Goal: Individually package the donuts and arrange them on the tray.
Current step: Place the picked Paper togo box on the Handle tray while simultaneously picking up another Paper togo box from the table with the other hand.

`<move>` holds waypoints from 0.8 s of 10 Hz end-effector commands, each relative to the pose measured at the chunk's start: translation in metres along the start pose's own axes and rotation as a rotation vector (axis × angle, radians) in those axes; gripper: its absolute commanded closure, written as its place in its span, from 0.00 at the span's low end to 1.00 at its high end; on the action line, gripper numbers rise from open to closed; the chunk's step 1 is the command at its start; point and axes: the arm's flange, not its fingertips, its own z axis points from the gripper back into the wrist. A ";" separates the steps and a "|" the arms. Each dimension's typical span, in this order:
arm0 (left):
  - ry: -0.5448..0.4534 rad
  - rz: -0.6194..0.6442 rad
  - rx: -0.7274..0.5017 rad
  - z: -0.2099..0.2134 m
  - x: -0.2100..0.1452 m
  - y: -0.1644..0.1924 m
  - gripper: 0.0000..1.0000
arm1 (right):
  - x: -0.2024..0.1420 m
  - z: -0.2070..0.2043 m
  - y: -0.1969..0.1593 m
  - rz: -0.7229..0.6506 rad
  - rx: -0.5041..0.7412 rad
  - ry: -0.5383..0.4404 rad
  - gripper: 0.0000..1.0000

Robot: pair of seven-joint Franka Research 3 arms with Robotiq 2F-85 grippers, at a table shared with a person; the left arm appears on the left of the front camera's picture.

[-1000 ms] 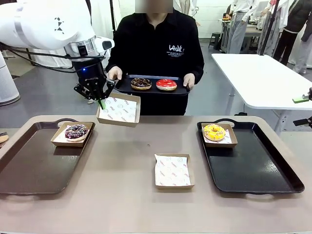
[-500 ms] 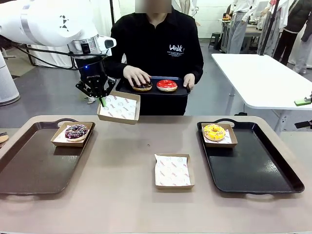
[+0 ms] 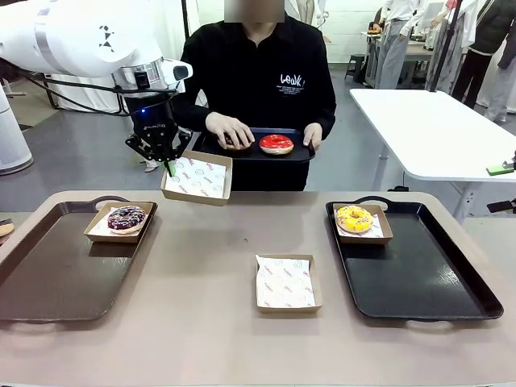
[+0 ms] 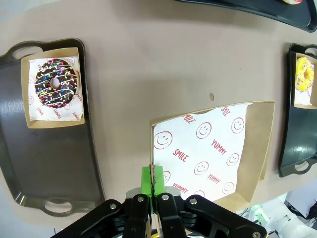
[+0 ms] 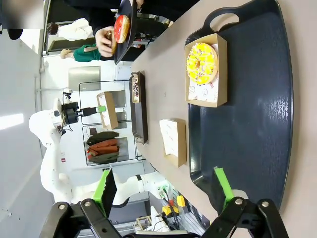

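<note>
My left gripper (image 3: 169,168) (image 4: 152,179) is shut on the rim of an empty paper-lined cardboard box (image 3: 197,179) (image 4: 213,151), held in the air near the person. The person holds a small black tray (image 3: 294,150) with the glossy red donut (image 3: 276,143) on it, and one hand (image 3: 229,130) covers the chocolate donut. The purple-black sprinkled donut (image 3: 126,218) (image 4: 55,83) sits boxed on the left tray (image 3: 48,274). The yellow donut (image 3: 354,218) (image 5: 201,63) sits boxed on the right tray (image 3: 419,274) (image 5: 252,104). My right gripper (image 5: 164,188) is open to the right of the right tray.
Another empty lined box (image 3: 286,282) (image 5: 173,141) lies at the table's middle. A white table (image 3: 435,121) stands at the back right. The brown tabletop (image 3: 210,266) between the trays is otherwise free.
The person's hand moved from the small tray's edge onto the chocolate donut. My left gripper, with the box, shifted slightly, then held still.
</note>
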 end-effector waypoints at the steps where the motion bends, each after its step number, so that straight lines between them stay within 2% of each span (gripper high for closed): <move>1: -0.001 0.008 -0.011 0.002 -0.003 0.001 1.00 | 0.004 0.001 0.002 -0.013 0.002 0.001 0.00; 8: -0.001 0.008 -0.011 0.002 -0.003 0.001 1.00 | 0.004 0.001 0.002 -0.013 0.002 0.001 0.00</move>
